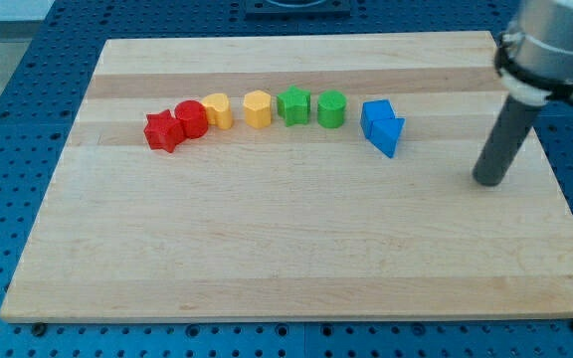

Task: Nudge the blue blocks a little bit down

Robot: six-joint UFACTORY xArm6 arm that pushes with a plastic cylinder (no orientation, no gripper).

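Note:
Two blue blocks touch each other at the right end of a curved row: a blue cube (375, 116) and, just below and to its right, a blue triangular block (390, 136). My tip (487, 181) rests on the wooden board (286, 259) well to the right of the blue blocks and a little below them, apart from them by about a block's width several times over. The dark rod rises from the tip toward the view's top right.
Left of the blue blocks the row runs on: a green cylinder (331, 108), a green star-like block (292, 104), two yellow blocks (257, 108) (218, 110), a red cylinder (191, 119) and a red star (163, 130). The board's right edge (565, 199) is close to my tip.

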